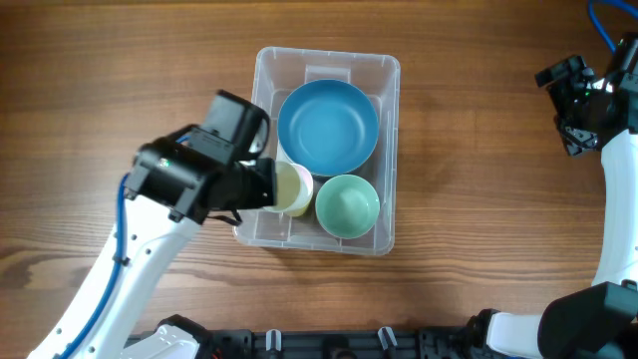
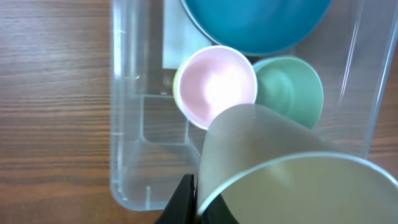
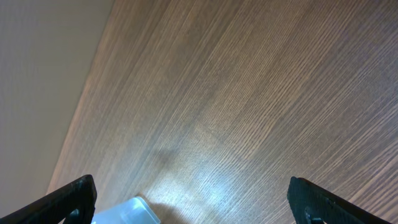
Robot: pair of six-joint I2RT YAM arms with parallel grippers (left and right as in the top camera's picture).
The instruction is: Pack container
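Left wrist: your left pincer [image 1: 271,186] grips a pale cup [image 2: 280,180] above the pink cup [image 2: 216,86] in the container [image 2: 127,130]; nesting it looks next. Right pincer [image 3: 193,202] gapes empty.

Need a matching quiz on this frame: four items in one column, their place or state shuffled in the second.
Column 1
1 blue bowl
2 green cup
3 pale yellow cup
4 right gripper

Column 2
A open, over bare table
B held by left gripper
C biggest item in container
D in container, beside pink cup

Pairs: 1-C, 2-D, 3-B, 4-A
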